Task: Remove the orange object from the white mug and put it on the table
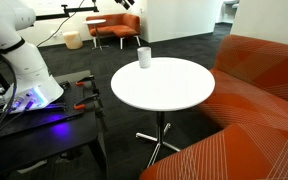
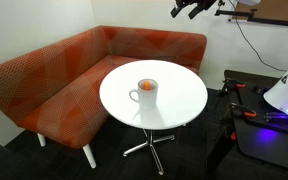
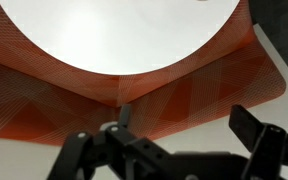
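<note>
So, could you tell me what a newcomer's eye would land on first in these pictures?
The orange sofa, angled around the round white table, dominates both exterior views. Next comes the white mug standing on the tabletop with the orange object showing inside it, while the pincer hangs open, high and well clear of the table.

Probably an office lounge or breakout area: an orange corner sofa flanks a round white worktop on dark carpet, with a matching sofa beyond.
</note>
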